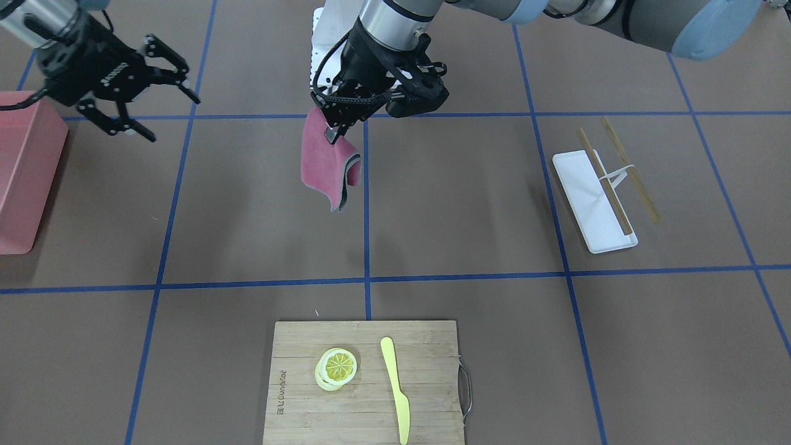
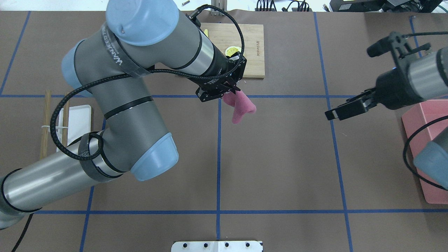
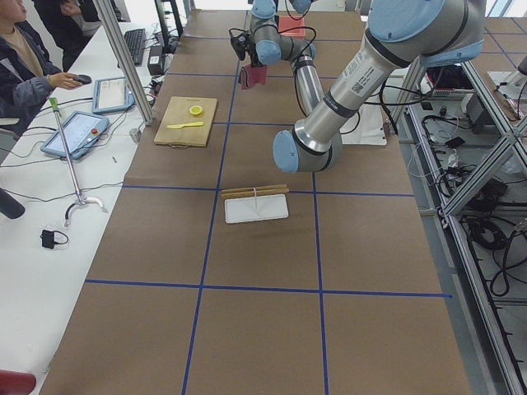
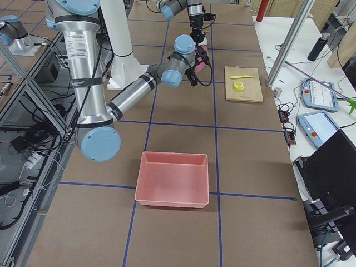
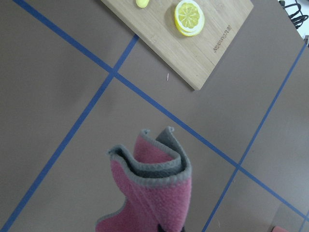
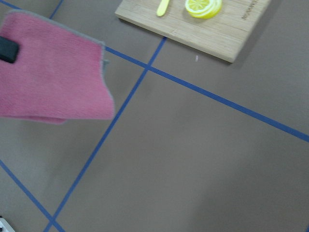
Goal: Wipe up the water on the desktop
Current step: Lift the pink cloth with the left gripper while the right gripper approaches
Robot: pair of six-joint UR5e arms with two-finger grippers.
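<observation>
Two fingers of the left gripper (image 1: 337,131) clamp the top edge of a pink cloth (image 1: 324,164), which hangs limp and folded above the middle of the desktop (image 1: 469,198), seemingly clear of it. Soft and light, it likely needs only this edge grip. The right gripper (image 1: 174,118) stands spread, empty.

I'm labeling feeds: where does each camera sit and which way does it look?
Front-facing: across the table, facing the robot, looking down; left gripper holding the cloth, right gripper open.
Overhead: behind its shoulders, looking forward; left arm, right arm.
Exterior left: left table end, looking along; left arm nearest.
Exterior right: opposite end; right arm nearest.
Left wrist: down past the cloth; no arm.
Right wrist: down at desktop; left gripper's fingertip and cloth.
Both wrist views share the cutting board.
</observation>
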